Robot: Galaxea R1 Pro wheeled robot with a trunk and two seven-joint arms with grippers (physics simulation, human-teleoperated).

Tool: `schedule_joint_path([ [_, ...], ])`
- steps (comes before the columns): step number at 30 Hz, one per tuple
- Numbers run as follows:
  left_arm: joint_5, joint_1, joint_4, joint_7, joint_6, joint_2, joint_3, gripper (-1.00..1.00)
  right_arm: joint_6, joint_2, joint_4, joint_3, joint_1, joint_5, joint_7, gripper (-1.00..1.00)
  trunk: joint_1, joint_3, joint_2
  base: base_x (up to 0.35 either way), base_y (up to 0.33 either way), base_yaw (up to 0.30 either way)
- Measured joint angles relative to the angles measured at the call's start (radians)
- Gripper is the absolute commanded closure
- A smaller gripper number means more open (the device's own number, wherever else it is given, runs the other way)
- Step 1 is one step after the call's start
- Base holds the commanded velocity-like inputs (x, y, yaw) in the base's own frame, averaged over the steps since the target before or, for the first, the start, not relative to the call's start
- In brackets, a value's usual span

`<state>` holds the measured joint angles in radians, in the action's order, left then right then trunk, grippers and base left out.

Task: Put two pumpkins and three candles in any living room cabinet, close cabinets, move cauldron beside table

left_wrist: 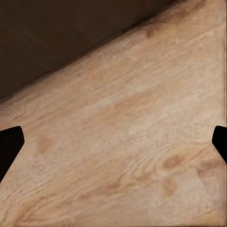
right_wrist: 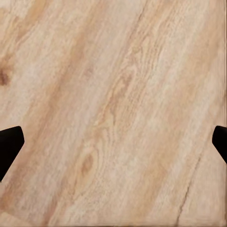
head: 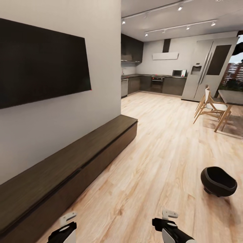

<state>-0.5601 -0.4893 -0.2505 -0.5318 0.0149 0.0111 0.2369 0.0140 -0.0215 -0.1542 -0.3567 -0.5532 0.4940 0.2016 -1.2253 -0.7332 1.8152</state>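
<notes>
Two grippers hang low at the bottom of the head view, the left gripper at about seven o'clock and the right gripper at about five o'clock, both held above bare wooden floor and touching nothing. In the left wrist view the left gripper shows only its dark fingertips at the two edges of the picture, spread wide apart with nothing between them but floor planks and the dark front of the cabinet beyond. The right wrist view gives the same reading for the right gripper: its fingertips stand far apart at the picture's edges, empty, with pale wood grain between them. The cabinet, long, low and dark brown, runs along the wall from eight o'clock toward the middle of the head view, its fronts flush and shut as far as can be seen. A large dark television hangs on the wall above it at ten o'clock. The cauldron, round and black with a wide mouth, sits on the floor at four o'clock, well apart from the cabinet and near the right gripper's side. A table with pale wooden chairs stands at two o'clock, well apart from the cauldron. The kitchen with its dark cupboards and a tall grey fridge lies far off at one o'clock.
</notes>
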Motion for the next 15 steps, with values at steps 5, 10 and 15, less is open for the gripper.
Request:
schedule_joint_path([
  [5, -0.001, 0.0, 0.0, 0.0, 0.0, -0.005, -0.001, -1.0, 0.0, 0.0, 0.0, 0.0, 0.0, 0.0, 0.0, -1.0, 0.019, 0.011, -0.035, 0.0, 0.0, -0.234],
  [10, -0.001, 0.0, 0.0, 0.0, 0.0, -0.007, -0.001, -1.0, 0.001, 0.0, 0.0, 0.0, 0.0, 0.0, 0.0, -1.0, 0.038, 0.022, -0.07, 0.0, 0.0, -0.234],
  [15, 0.0, 0.0, 0.0, 0.001, 0.001, -0.008, -0.002, -1.0, 0.001, -0.001, 0.0, 0.0, 0.0, 0.0, 0.0, -1.0, 0.058, 0.033, -0.105, 0.0, 0.0, -0.234],
])
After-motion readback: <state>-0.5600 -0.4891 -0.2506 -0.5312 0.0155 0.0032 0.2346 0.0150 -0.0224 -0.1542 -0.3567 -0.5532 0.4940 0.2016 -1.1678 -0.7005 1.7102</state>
